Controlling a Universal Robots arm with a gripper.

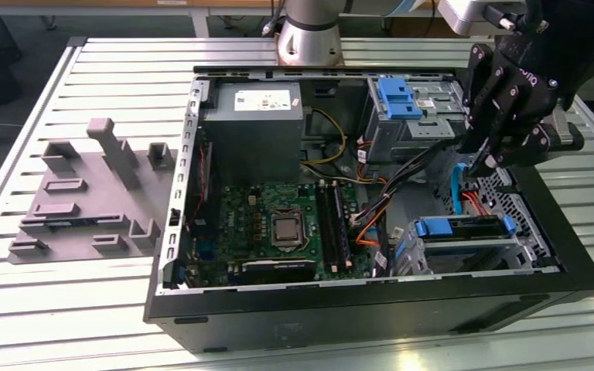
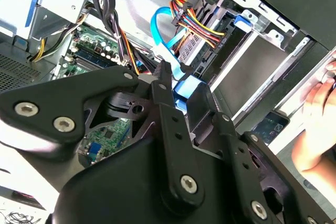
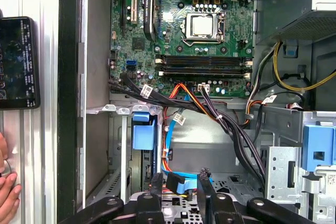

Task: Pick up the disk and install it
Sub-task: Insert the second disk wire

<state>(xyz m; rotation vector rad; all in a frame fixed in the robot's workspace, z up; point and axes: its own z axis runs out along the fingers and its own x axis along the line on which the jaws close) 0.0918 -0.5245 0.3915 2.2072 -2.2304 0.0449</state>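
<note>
Inside the computer case (image 1: pixel 380 301), the disk (image 1: pixel 462 232) sits in its bay.

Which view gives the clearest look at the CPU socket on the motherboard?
The first wrist view: the CPU socket faces the camera squarely, unobstructed, with the memory slots beside it. The exterior view shows the socket smaller and at an angle, amid the board. In the second wrist view I cannot make it out; the gripper covers much of the board.
</note>
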